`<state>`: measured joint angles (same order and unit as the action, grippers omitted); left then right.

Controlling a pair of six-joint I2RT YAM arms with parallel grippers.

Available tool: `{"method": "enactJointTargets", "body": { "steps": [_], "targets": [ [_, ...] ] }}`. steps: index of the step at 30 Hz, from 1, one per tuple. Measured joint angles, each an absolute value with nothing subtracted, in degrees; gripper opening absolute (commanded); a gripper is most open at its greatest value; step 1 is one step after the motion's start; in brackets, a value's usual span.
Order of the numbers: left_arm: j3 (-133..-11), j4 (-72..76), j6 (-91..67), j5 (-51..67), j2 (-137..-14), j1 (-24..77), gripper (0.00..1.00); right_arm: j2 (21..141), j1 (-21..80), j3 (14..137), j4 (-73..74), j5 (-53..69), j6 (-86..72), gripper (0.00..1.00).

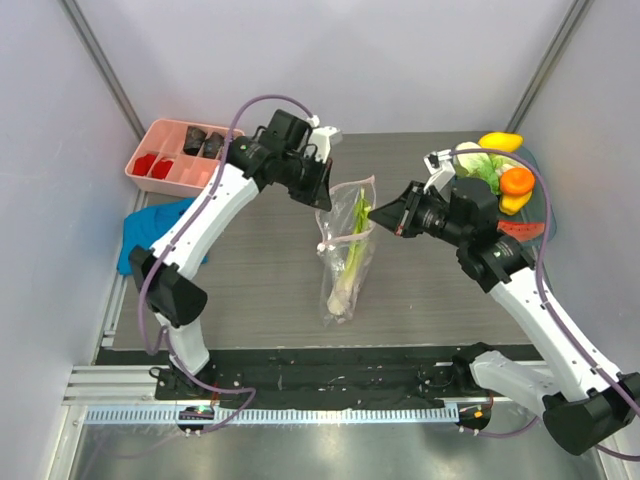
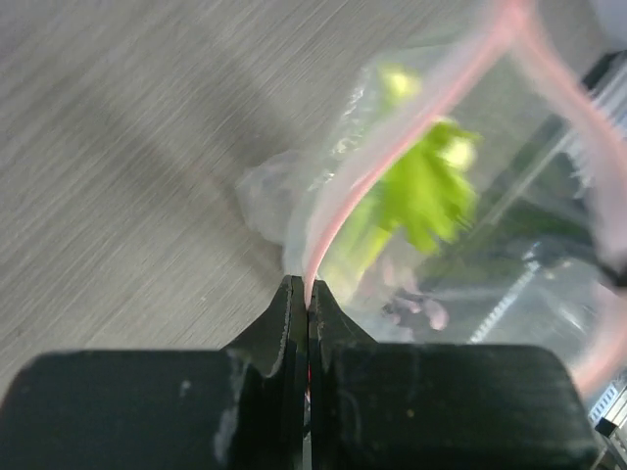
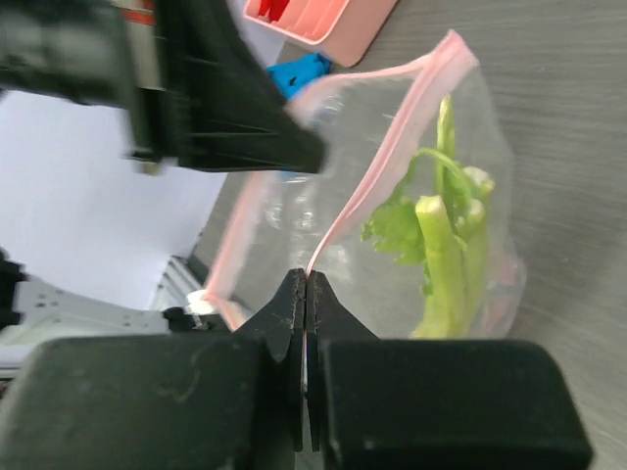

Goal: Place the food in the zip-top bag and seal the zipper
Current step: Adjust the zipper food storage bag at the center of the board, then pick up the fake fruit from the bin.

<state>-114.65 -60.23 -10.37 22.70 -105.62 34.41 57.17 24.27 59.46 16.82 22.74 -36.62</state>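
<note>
The zip-top bag (image 1: 345, 262) hangs upright between my two grippers, its bottom on the grey mat. The pale green celery stands inside it. My left gripper (image 1: 326, 192) is shut on one side of the pink zipper (image 2: 338, 220) at the bag's mouth. In the left wrist view the celery's leaves (image 2: 423, 186) show through the plastic. My right gripper (image 1: 374, 213) is shut on the other side of the zipper (image 3: 364, 196), with the celery (image 3: 443, 264) just beyond. The mouth gapes between the two strips. More food (image 1: 503, 175) lies at the back right.
The loose food includes a yellow fruit (image 1: 500, 141), a pale cabbage (image 1: 478, 163), an orange (image 1: 517, 180) and a watermelon slice (image 1: 520, 228). A pink compartment tray (image 1: 178, 157) sits at the back left, and a blue cloth (image 1: 150, 235) lies at the mat's left edge.
</note>
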Motion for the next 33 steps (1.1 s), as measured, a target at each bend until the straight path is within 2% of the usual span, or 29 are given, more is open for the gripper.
{"method": "enactJointTargets", "body": {
  "steps": [5, 6, 7, 9, 11, 12, 14, 15, 18, 22, 25, 29, 33],
  "targets": [
    [-117.8, -60.2, -10.2, 24.8, -101.1, 34.9, 0.0, 55.3, 24.3, 59.5, 20.6, 18.7, -28.9, 0.02],
    [-118.1, -60.2, -10.2, 25.2, -100.6, 35.0, 0.0, 55.2, 24.3, 59.6, 21.6, 17.8, -27.4, 0.05],
    [-118.1, -60.2, -10.2, 25.5, -100.2, 35.1, 0.0, 55.0, 24.3, 59.7, 22.7, 16.9, -26.1, 0.17],
    [-118.2, -60.3, -10.2, 26.0, -100.0, 35.2, 0.0, 55.0, 24.3, 60.0, 24.6, 15.1, -24.1, 0.34],
    [-118.3, -60.6, -10.2, 26.1, -100.0, 35.1, 0.0, 55.0, 24.3, 60.7, 26.7, 13.3, -21.9, 0.43],
    [-118.3, -60.8, -10.3, 26.2, -100.0, 35.1, 0.0, 55.0, 24.3, 61.1, 27.6, 12.5, -21.1, 0.53],
    [-118.5, -61.3, -10.3, 26.3, -100.0, 35.1, 0.0, 55.0, 24.3, 61.8, 28.8, 11.0, -19.6, 0.61],
    [-118.6, -61.4, -10.3, 26.4, -100.0, 35.1, 0.0, 55.0, 24.3, 62.3, 29.4, 10.3, -18.3, 0.69],
    [-118.8, -61.5, -10.5, 26.0, -100.1, 35.1, 0.0, 55.0, 24.1, 63.9, 30.8, 8.8, -16.0, 0.81],
    [-119.4, -61.6, -11.2, 23.9, -100.7, 35.1, 0.0, 56.2, 20.4, 68.2, 32.9, 8.1, -10.9, 0.87],
    [-120.5, -61.6, -11.8, 22.9, -101.9, 34.7, 0.0, 60.0, 12.5, 72.9, 34.0, 11.6, -8.0, 0.9],
    [-120.9, -61.6, -12.1, 22.1, -102.9, 33.5, 0.0, 70.4, -1.2, 80.9, 36.2, 19.9, -4.6, 0.93],
    [-121.2, -61.6, -12.1, 21.6, -103.4, 33.0, 0.0, 81.0, -9.5, 88.1, 39.1, 24.7, 0.4, 0.96]
  ]
}}
